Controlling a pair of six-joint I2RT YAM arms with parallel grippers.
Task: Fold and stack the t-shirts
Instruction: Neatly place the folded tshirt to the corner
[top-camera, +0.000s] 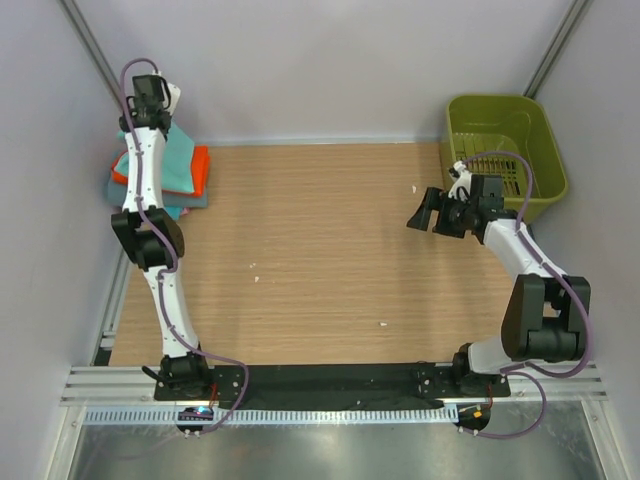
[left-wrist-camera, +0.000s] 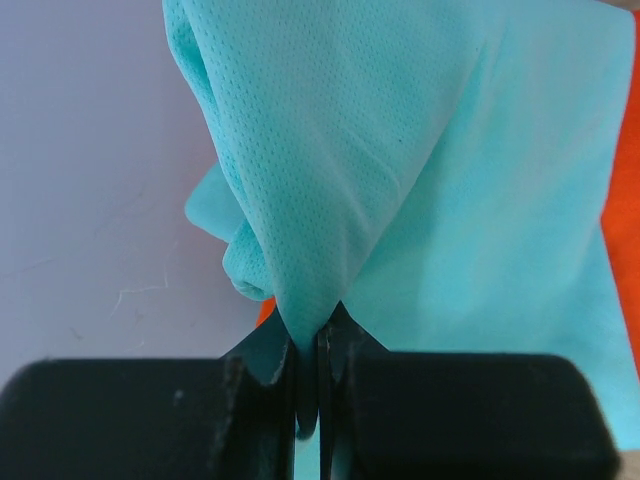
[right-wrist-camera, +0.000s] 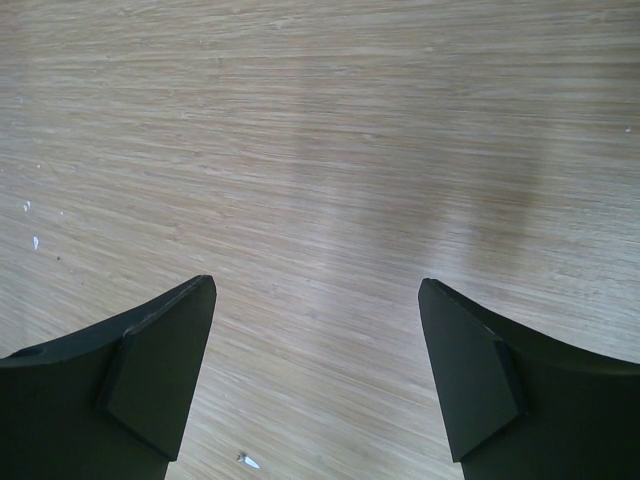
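A stack of folded t-shirts lies at the far left of the table. The mint-green t-shirt (top-camera: 180, 160) is on top, over an orange one (top-camera: 201, 170) and a grey-teal one (top-camera: 190, 201). My left gripper (left-wrist-camera: 318, 335) is shut on a pinched fold of the mint-green t-shirt (left-wrist-camera: 400, 150), which hangs in a peak from the jaws; the orange shirt (left-wrist-camera: 625, 200) shows beside it. In the top view the left gripper (top-camera: 140, 125) is over the stack, its fingers hidden by the wrist. My right gripper (top-camera: 425, 212) (right-wrist-camera: 315, 300) is open and empty above bare wood. No pink shirt shows.
An olive-green plastic basket (top-camera: 540, 135) stands at the far right corner, just behind the right arm. White walls close the table on the left, back and right. Small white specks (top-camera: 254, 277) lie on the wooden table (top-camera: 320, 260).
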